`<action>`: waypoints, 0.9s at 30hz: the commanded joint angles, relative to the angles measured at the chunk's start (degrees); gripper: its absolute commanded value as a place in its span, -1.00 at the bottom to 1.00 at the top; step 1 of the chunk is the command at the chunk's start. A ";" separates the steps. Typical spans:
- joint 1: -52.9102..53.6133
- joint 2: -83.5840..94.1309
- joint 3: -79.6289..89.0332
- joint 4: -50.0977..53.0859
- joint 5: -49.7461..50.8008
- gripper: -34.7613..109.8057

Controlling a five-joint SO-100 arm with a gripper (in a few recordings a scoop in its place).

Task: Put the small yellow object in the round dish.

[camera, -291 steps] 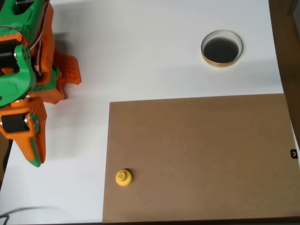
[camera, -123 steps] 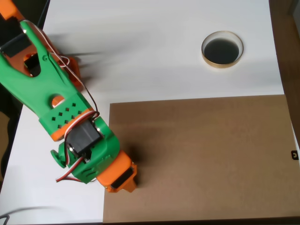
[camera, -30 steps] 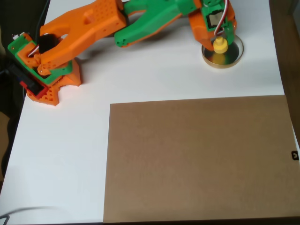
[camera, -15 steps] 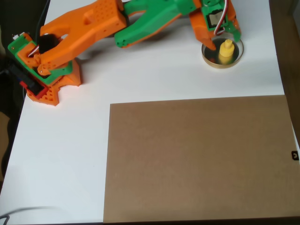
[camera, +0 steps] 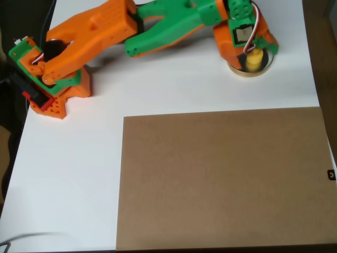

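Observation:
In the overhead view the small yellow object (camera: 254, 61) stands inside the round dish (camera: 243, 73) at the top right of the white table. The dish's tan lower and right rim and part of its dark inside show; the gripper covers most of the rest. My gripper (camera: 255, 54) hangs over the dish, open. Its orange finger is to the left of the yellow piece and its other finger to the upper right. The jaws are spread wider than the piece and do not clamp it.
A large brown board (camera: 221, 176) covers the lower right of the table (camera: 68, 174). The arm's orange base (camera: 50, 92) sits at the upper left, and the arm reaches across the top edge. A dark wooden strip (camera: 322, 47) runs along the right side.
A second ago the yellow piece was clamped in the gripper above the dish. The jaws have opened and it now stands in the dish. The gripper has shifted slightly.

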 commanded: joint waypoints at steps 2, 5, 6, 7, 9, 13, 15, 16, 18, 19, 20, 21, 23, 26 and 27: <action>0.53 12.48 2.81 0.35 -1.93 -0.15; 0.53 14.85 4.66 0.35 -2.90 -0.15; 0.79 15.82 5.71 0.35 -3.34 -0.15; 1.14 17.14 7.21 0.35 -3.96 -0.15; 1.85 20.13 10.90 0.35 -5.10 -0.15; 3.96 25.93 17.40 0.35 -6.86 -0.15; 5.27 28.56 20.30 0.35 -7.73 -0.15; 5.89 29.88 21.80 0.35 -8.17 -0.15; 6.77 33.13 25.75 -0.26 -8.96 -0.15; 7.21 35.77 29.27 -1.58 -9.32 -0.15; 7.47 38.67 33.66 -3.25 -9.84 -0.15; 7.73 41.84 38.50 -5.19 -10.28 -0.15; 8.17 47.90 48.52 -9.23 -10.81 -0.16; 9.23 55.28 61.26 -13.80 -11.34 -0.16; 9.84 57.39 64.78 -14.94 -11.43 -0.16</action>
